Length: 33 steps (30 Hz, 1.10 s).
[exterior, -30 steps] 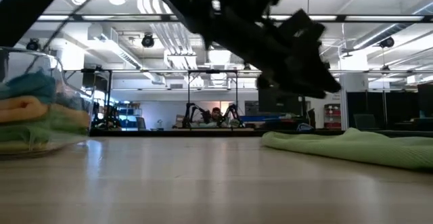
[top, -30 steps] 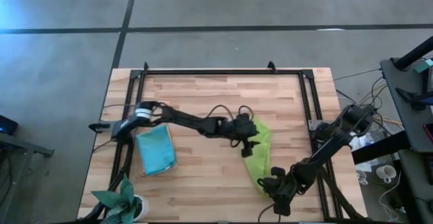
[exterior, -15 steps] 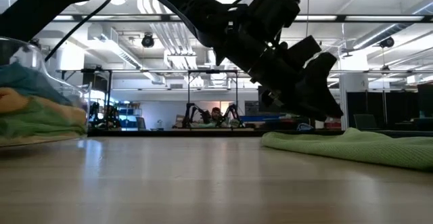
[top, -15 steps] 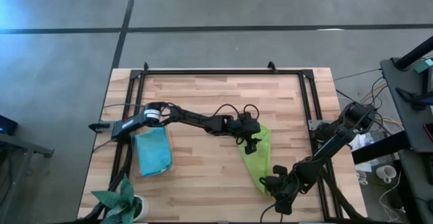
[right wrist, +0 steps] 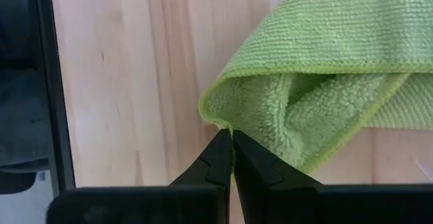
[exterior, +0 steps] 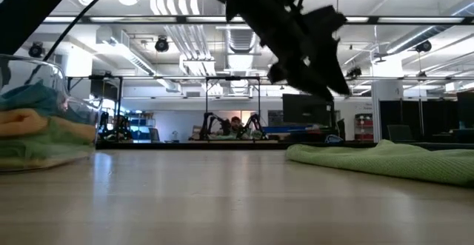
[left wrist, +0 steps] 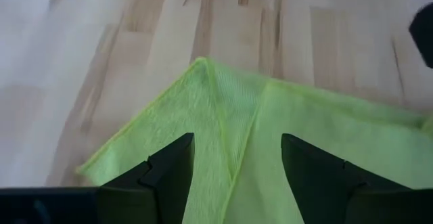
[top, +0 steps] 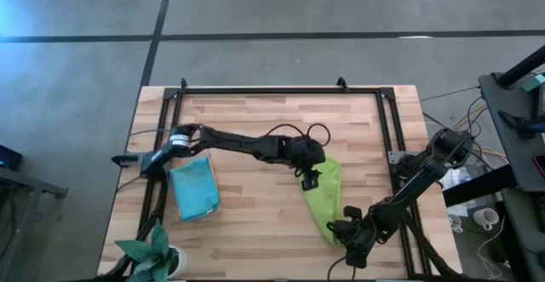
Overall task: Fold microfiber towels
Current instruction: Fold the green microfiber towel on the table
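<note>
At table's near right corner: right gripper [top: 337,228] pinches lime towel's [top: 322,198] near end, jaws pressed together on doubled hem, seen close in right wrist view [right wrist: 226,139].

Towel lies long, near-to-far, on right half of table [top: 255,120].

At its far end: left gripper [top: 310,180] hangs above far corner, fingers [left wrist: 169,170] spread, corner [left wrist: 203,65] just ahead between them, not touching.

Judgement: left arm nearer free corner; move away left, leaving it ungrabbed.

Farther left: blue towel [top: 194,189] near plant [top: 149,252].
</note>
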Each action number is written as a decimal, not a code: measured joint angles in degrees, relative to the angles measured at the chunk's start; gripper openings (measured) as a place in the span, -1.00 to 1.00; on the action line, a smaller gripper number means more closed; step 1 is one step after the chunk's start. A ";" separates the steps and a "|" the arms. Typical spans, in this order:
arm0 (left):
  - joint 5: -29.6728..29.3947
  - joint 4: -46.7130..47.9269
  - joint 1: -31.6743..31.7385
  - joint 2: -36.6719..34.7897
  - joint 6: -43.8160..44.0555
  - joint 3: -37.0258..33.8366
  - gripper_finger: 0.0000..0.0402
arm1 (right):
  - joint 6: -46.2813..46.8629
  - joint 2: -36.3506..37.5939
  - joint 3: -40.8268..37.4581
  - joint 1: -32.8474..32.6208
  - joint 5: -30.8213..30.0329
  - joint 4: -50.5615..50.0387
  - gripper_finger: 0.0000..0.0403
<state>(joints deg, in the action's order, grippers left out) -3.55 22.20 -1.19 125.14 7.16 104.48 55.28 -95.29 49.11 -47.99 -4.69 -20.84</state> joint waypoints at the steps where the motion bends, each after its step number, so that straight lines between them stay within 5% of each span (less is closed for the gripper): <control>1: 0.00 1.29 0.00 -0.28 -0.01 0.91 0.02 | 0.11 0.00 -0.05 0.00 -0.03 -0.07 -0.96; 10: -3.18 -2.32 0.39 3.21 0.01 0.86 0.02 | 0.67 0.02 -0.16 0.00 -1.63 0.14 -0.96; 16: -8.87 9.78 -0.21 1.14 4.55 0.88 0.02 | -0.43 0.02 -0.18 0.08 -1.87 -0.16 -0.96; 25: -15.40 38.71 -5.96 -12.77 10.62 -1.65 0.02 | -3.27 0.02 -0.33 1.16 -2.93 -0.40 -0.96; 33: -17.81 48.82 -10.59 -32.33 26.85 -20.64 0.02 | -4.54 0.07 -0.38 1.16 -6.34 -0.16 -0.96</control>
<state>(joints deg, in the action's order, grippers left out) -21.36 71.02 -11.78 92.82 34.01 83.84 50.74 -95.22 48.73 -46.83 -11.03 -20.99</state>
